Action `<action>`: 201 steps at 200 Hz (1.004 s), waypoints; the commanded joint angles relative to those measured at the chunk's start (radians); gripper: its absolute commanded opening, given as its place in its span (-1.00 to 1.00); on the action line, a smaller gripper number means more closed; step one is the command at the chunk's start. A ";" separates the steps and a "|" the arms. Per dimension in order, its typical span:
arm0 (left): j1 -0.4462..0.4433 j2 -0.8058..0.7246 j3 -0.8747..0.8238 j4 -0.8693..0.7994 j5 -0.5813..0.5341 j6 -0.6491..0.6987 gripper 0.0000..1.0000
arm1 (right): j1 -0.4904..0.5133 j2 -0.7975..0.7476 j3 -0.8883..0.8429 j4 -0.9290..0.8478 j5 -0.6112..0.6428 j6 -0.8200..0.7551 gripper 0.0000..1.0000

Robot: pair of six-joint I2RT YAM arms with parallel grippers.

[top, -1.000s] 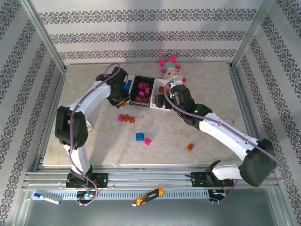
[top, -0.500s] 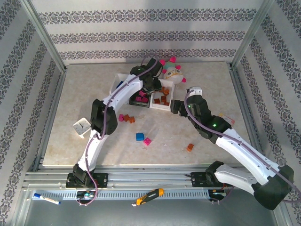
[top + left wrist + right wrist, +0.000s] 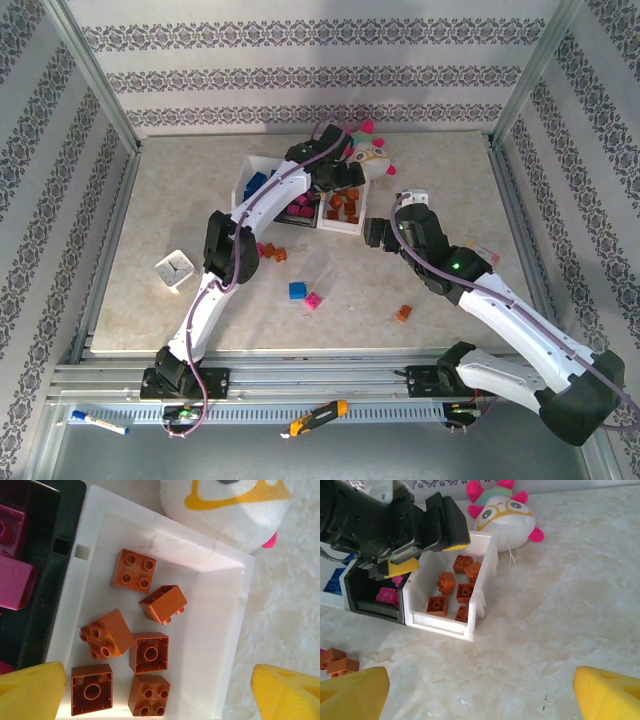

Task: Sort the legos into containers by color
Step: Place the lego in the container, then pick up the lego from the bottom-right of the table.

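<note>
My left gripper [image 3: 335, 180] hangs open over the right white container [image 3: 215, 630], its yellow fingertips [image 3: 30, 690] wide apart and nothing between them. Several orange legos [image 3: 148, 652] lie in that bin. Beside it, the black container [image 3: 370, 606] holds pink legos [image 3: 385, 595], and the left white container [image 3: 243, 192] holds blue ones [image 3: 332, 582]. My right gripper [image 3: 380, 232] stands open and empty above bare table just right of the bins. On the table lie loose pink [image 3: 258, 249], orange [image 3: 277, 253], blue [image 3: 297, 290], pink [image 3: 314, 299] and orange [image 3: 403, 313] legos.
A plush toy [image 3: 368, 150] with pink spikes sits right behind the right white bin. A small white clock lies at the left of the table. Metal frame posts and patterned walls enclose the table.
The left arm swung from the left bin over to the right white bin, and its gripper went from shut to open. The right arm drew back from the bins toward the right.
</note>
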 commanded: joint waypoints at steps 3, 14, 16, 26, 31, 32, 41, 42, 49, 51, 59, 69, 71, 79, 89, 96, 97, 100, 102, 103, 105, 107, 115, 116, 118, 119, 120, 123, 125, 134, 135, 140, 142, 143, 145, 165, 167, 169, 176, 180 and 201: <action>0.000 -0.120 -0.009 0.036 -0.002 0.100 0.99 | -0.007 0.016 0.002 0.013 -0.012 0.019 0.88; 0.000 -0.156 -0.031 0.040 -0.001 0.135 0.99 | -0.008 0.023 -0.004 0.001 -0.007 0.044 0.87; -0.001 -0.165 -0.038 0.040 -0.001 0.142 0.99 | -0.008 0.024 -0.006 -0.003 -0.006 0.051 0.87; -0.002 -0.209 -0.081 0.050 -0.008 0.177 0.99 | -0.008 0.030 -0.012 -0.022 -0.002 0.078 0.87; -0.002 -0.233 -0.107 0.055 -0.011 0.196 0.99 | -0.008 0.034 -0.018 -0.036 0.001 0.094 0.86; -0.003 -0.238 -0.112 0.057 -0.013 0.199 0.99 | -0.008 0.035 -0.019 -0.038 0.002 0.097 0.86; -0.003 -0.283 -0.174 0.079 -0.018 0.243 0.99 | -0.011 0.039 -0.031 -0.065 0.002 0.134 0.85; -0.003 -0.291 -0.181 0.082 -0.018 0.247 0.99 | -0.011 0.039 -0.033 -0.068 0.003 0.138 0.85; -0.005 -0.330 -0.247 0.110 -0.004 0.297 0.99 | -0.014 0.040 -0.045 -0.092 0.002 0.170 0.85; -0.006 -0.345 -0.267 0.121 0.002 0.312 0.99 | -0.014 0.040 -0.049 -0.098 0.002 0.178 0.85; -0.005 -0.399 -0.360 0.164 0.027 0.373 0.99 | -0.017 0.040 -0.064 -0.128 0.001 0.226 0.83; -0.006 -0.481 -0.505 0.250 0.053 0.443 0.99 | -0.021 0.035 -0.088 -0.173 0.002 0.297 0.80; -0.007 -0.503 -0.535 0.276 0.059 0.456 0.99 | -0.021 0.034 -0.093 -0.184 0.002 0.310 0.80; -0.007 -0.585 -0.682 0.381 0.081 0.503 0.99 | -0.027 0.031 -0.113 -0.219 -0.005 0.366 0.79; -0.007 -0.687 -0.858 0.521 0.104 0.559 0.99 | -0.033 0.026 -0.144 -0.243 -0.027 0.413 0.79; -0.007 -0.759 -0.971 0.615 0.124 0.598 0.99 | -0.038 0.022 -0.167 -0.251 -0.041 0.438 0.80; -0.006 -0.767 -0.990 0.625 0.127 0.604 0.99 | -0.039 0.020 -0.171 -0.251 -0.045 0.442 0.80; -0.007 -0.794 -1.030 0.664 0.136 0.620 0.99 | -0.041 0.019 -0.178 -0.253 -0.053 0.452 0.79; -0.008 -0.814 -1.061 0.686 0.142 0.632 0.99 | -0.042 0.018 -0.187 -0.254 -0.058 0.458 0.79; -0.008 -0.823 -1.074 0.696 0.145 0.637 0.99 | -0.043 0.018 -0.190 -0.254 -0.062 0.461 0.79; -0.008 -0.837 -1.100 0.714 0.150 0.649 0.99 | -0.045 0.018 -0.195 -0.254 -0.068 0.466 0.80; -0.008 -0.856 -1.123 0.734 0.154 0.660 0.99 | -0.047 0.017 -0.203 -0.254 -0.073 0.470 0.80; -0.010 -0.916 -1.208 0.789 0.171 0.706 0.99 | -0.056 0.015 -0.228 -0.254 -0.095 0.488 0.80; -0.010 -0.922 -1.216 0.793 0.173 0.711 0.99 | -0.056 0.015 -0.231 -0.254 -0.098 0.492 0.80; -0.011 -0.936 -1.235 0.802 0.178 0.721 0.99 | -0.057 0.015 -0.237 -0.254 -0.103 0.496 0.80; -0.011 -0.943 -1.241 0.806 0.180 0.728 0.99 | -0.058 0.015 -0.239 -0.254 -0.105 0.498 0.80; -0.011 -0.948 -1.249 0.810 0.183 0.733 0.99 | -0.060 0.016 -0.242 -0.255 -0.108 0.501 0.80; -0.011 -0.967 -1.272 0.818 0.193 0.750 0.99 | -0.062 0.016 -0.249 -0.254 -0.116 0.508 0.80; -0.012 -0.977 -1.288 0.821 0.203 0.762 0.99 | -0.065 0.018 -0.256 -0.254 -0.123 0.511 0.80; -0.011 -1.025 -1.340 0.825 0.242 0.814 0.99 | -0.075 0.025 -0.277 -0.255 -0.146 0.533 0.80; -0.012 -1.030 -1.344 0.824 0.247 0.820 0.99 | -0.076 0.026 -0.280 -0.256 -0.149 0.536 0.80; -0.012 -1.052 -1.368 0.821 0.268 0.846 0.99 | -0.081 0.030 -0.290 -0.259 -0.159 0.546 0.79; -0.011 -1.061 -1.378 0.819 0.276 0.854 0.99 | -0.083 0.031 -0.293 -0.260 -0.163 0.548 0.79; -0.011 -1.064 -1.383 0.818 0.279 0.859 0.99 | -0.083 0.033 -0.296 -0.261 -0.166 0.549 0.79; -0.012 -1.072 -1.392 0.819 0.286 0.866 0.99 | -0.084 0.035 -0.299 -0.261 -0.171 0.553 0.78; -0.013 -1.138 -1.460 0.810 0.330 0.920 0.99 | -0.098 0.062 -0.327 -0.262 -0.212 0.576 0.74; -0.013 -1.144 -1.464 0.809 0.333 0.925 0.99 | -0.099 0.064 -0.329 -0.262 -0.215 0.577 0.73; -0.012 -1.148 -1.469 0.808 0.336 0.930 0.99 | -0.101 0.067 -0.331 -0.262 -0.218 0.578 0.72; -0.013 -1.163 -1.482 0.803 0.345 0.944 0.99 | -0.104 0.081 -0.339 -0.262 -0.233 0.582 0.70; -0.012 -1.169 -1.489 0.801 0.348 0.951 0.99 | -0.108 0.088 -0.343 -0.258 -0.241 0.585 0.68; -0.012 -1.187 -1.506 0.800 0.350 0.963 0.99 | -0.118 0.135 -0.360 -0.238 -0.286 0.588 0.54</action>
